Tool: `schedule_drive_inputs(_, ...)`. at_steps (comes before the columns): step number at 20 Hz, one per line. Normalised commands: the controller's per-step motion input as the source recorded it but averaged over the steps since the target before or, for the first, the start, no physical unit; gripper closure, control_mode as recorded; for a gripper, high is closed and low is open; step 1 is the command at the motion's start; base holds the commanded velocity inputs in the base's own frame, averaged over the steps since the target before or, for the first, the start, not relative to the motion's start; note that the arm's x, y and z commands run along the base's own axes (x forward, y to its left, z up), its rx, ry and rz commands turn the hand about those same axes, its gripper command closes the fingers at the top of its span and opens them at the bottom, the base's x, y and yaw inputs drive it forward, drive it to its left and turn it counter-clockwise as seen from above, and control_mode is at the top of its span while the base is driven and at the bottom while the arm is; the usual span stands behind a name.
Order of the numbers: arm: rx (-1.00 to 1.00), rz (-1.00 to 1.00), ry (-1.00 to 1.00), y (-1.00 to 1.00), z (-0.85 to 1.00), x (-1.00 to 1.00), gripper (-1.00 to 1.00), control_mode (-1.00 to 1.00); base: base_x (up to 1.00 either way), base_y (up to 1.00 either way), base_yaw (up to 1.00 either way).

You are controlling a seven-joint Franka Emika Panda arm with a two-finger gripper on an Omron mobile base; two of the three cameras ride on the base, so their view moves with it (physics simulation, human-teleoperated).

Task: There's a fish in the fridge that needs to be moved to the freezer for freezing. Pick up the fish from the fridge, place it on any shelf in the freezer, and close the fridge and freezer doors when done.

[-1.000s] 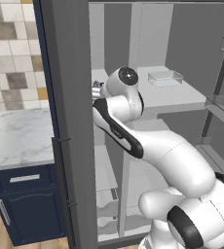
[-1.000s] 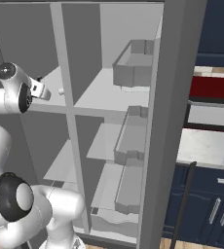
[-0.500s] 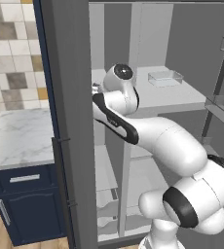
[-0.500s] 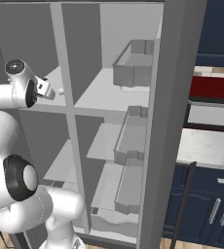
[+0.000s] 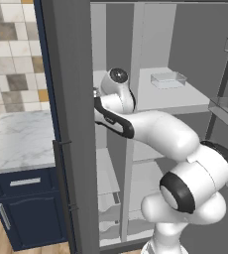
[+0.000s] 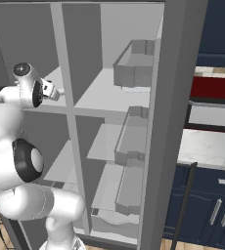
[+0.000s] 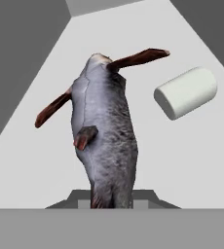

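A grey fish (image 7: 106, 136) with dark red fins stretches away from the hand over a white shelf (image 7: 182, 155). Its tail end runs down into my gripper (image 7: 113, 202), which is shut on it; the fish hides the fingertips. My gripper (image 6: 51, 90) is inside the freezer (image 6: 33, 58), left of the divider, at the height of its upper shelf. In the left base view the hand (image 5: 95, 94) disappears behind the open freezer door (image 5: 69, 124). The fridge (image 5: 175, 99) stands wide open, and its door (image 6: 175, 122) swings out to the right.
A short white cylinder (image 7: 186, 92) lies on the same shelf, right of the fish. A clear box (image 5: 168, 79) sits on the fridge's upper shelf. Grey bins (image 6: 133, 68) hang on the fridge door. Marble counters over navy cabinets (image 5: 17, 144) flank the unit.
The arm has swung left and reached deeper into the narrower section, carrying the hand in behind the open door's edge. The elbow has come up.
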Motion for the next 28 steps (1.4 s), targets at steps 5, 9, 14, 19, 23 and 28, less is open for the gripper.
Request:
schedule_drive_inputs(5, 0.0, 0.0, 0.03, 0.0, -0.14, 0.44, 1.0, -1.0, 0.0, 0.0, 0.0)
schedule_drive_inputs(9, 0.0, 0.0, 0.05, 0.02, -0.15, 0.47, 1.0, -1.0, 0.0, 0.0, 0.0)
schedule_drive_inputs(14, 0.0, 0.0, 0.0, 0.12, -0.19, 0.41, 1.0, -1.0, 0.0, 0.0, 0.0)
schedule_drive_inputs(19, -0.02, 0.0, 0.0, 0.32, -0.24, 0.3, -1.0, -1.0, 0.0, 0.0, 0.0)
schedule_drive_inputs(23, 0.0, 0.0, 0.0, 0.03, -0.01, 0.02, -1.0, -1.0, 0.0, 0.0, 0.0)
schedule_drive_inputs(28, 0.0, 0.0, 0.0, 0.0, 0.0, -0.05, -1.0, -1.0, 0.0, 0.0, 0.0)
